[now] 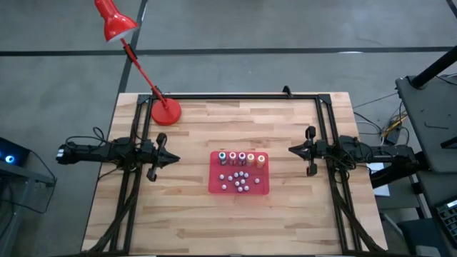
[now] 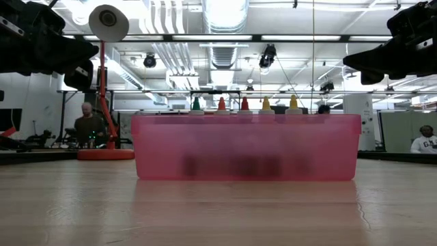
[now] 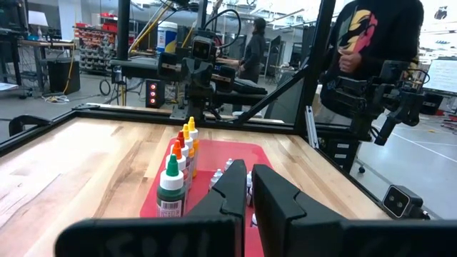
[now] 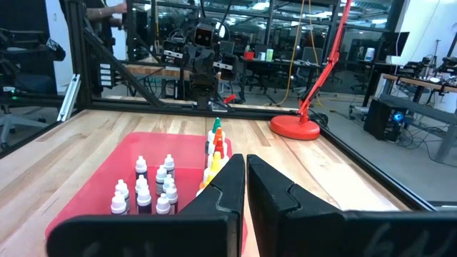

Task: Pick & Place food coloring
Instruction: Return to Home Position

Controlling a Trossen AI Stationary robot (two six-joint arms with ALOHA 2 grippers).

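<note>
- The wooden worktop (image 1: pixel 186 228) carries everything; a red desk lamp (image 1: pixel 166 112) stands on its far left part.
- The left end effector (image 1: pixel 170 159) hangs left of the middle, well apart from the container. Its fingers are closed to a thin slit with nothing between them.
- The right end effector (image 1: pixel 293 150) mirrors it on the right, also well clear, with its fingers pressed together and empty.
- The red, see-through container (image 2: pixel 246 147) sits at the centre of the worktop, between the two arms.
- The food coloring (image 1: pixel 241 158) stands inside the container as one row of five upright bottles along its far side, running left to right. The bottles are very close together or touching, and their coloured pointed caps show above the rim in the low view.
- These bottles are probably light, stiff plastic, smooth and round, so they could twist or slide in a pinch. Being tall and narrow, they would tip easily.
- The best hold looks to be on the straight body just under the cap, coming from above. One finger would go on the near side and one on the far side, since the neighbours block the left and right. The tapered cap would likely squeeze out of the grip.
- Small white-capped bottles (image 4: pixel 146 189) cluster in the container's near part, leaving little room on that side.
</note>
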